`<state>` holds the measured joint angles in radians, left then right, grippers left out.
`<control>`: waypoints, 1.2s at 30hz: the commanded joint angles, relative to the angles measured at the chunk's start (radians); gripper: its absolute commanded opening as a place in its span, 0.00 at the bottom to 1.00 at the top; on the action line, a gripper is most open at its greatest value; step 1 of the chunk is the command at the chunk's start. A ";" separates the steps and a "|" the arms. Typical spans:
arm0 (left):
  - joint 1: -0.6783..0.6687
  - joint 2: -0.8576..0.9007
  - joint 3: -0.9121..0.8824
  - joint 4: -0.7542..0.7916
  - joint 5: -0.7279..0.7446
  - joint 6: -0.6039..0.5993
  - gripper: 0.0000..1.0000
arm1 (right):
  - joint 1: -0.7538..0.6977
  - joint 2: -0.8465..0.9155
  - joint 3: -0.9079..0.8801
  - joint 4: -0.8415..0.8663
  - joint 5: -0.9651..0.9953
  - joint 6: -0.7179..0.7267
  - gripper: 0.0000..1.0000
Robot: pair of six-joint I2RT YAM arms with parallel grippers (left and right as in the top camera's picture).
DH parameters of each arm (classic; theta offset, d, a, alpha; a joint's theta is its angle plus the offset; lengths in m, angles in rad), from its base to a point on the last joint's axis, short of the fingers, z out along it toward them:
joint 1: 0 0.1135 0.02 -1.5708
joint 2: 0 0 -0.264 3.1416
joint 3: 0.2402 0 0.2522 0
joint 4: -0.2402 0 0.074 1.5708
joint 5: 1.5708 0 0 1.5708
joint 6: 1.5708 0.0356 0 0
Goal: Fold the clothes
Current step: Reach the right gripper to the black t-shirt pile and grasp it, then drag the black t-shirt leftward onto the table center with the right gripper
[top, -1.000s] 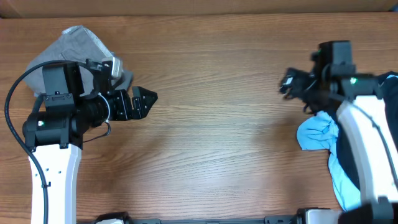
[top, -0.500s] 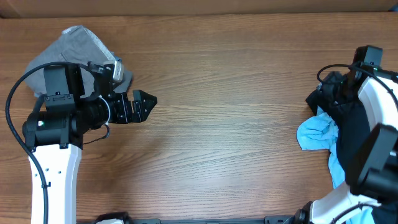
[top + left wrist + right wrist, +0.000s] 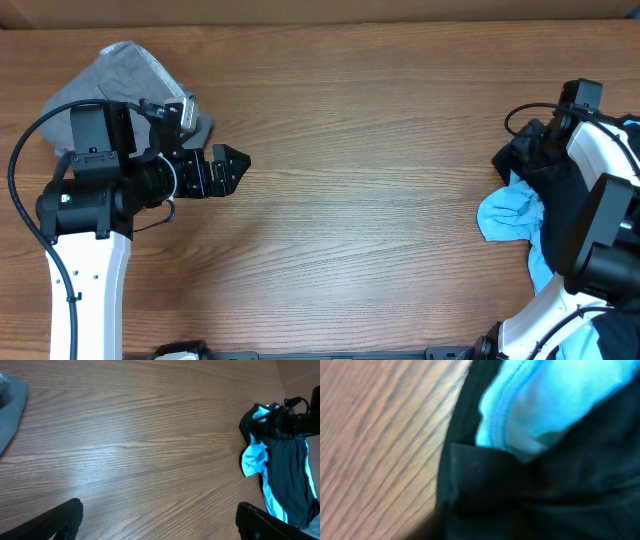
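Clothes sit at both ends of the table (image 3: 380,200): grey trousers (image 3: 120,70) bundled far left, a black T-shirt (image 3: 522,165) heaped with a light blue T-shirt (image 3: 508,215) at the right edge. Seemingly the pick-up stage; next the black shirt needs dragging to the middle and spreading flat. Right claw (image 3: 278,416) is buried in black cloth; I cannot tell its grip. Left claw (image 3: 238,163) hangs wide apart, empty.

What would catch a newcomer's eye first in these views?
The light blue T-shirt stands out, bunched against a black garment at the right edge of the table, the right arm bent over them. At far left lie crumpled grey trousers, partly under the left arm; the left gripper hangs open over bare wood.
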<state>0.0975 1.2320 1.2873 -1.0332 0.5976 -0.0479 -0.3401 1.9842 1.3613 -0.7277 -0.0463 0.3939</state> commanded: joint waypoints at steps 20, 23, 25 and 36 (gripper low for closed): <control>-0.006 -0.004 0.041 -0.003 -0.059 0.026 1.00 | -0.016 -0.352 0.032 -0.045 0.045 -0.008 0.04; -0.006 -0.004 0.086 -0.023 -0.058 0.011 1.00 | -0.010 -0.441 0.050 -0.044 -0.003 -0.034 0.04; -0.006 -0.004 0.143 -0.055 -0.061 0.018 1.00 | 0.006 -0.499 0.070 -0.039 -0.131 -0.089 0.04; -0.006 -0.005 0.549 -0.274 -0.339 0.026 1.00 | 0.626 -0.709 0.127 -0.206 -0.394 -0.137 0.04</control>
<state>0.0975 1.2331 1.7531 -1.2816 0.3771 -0.0441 0.1135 1.2976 1.4670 -0.9104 -0.3618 0.2798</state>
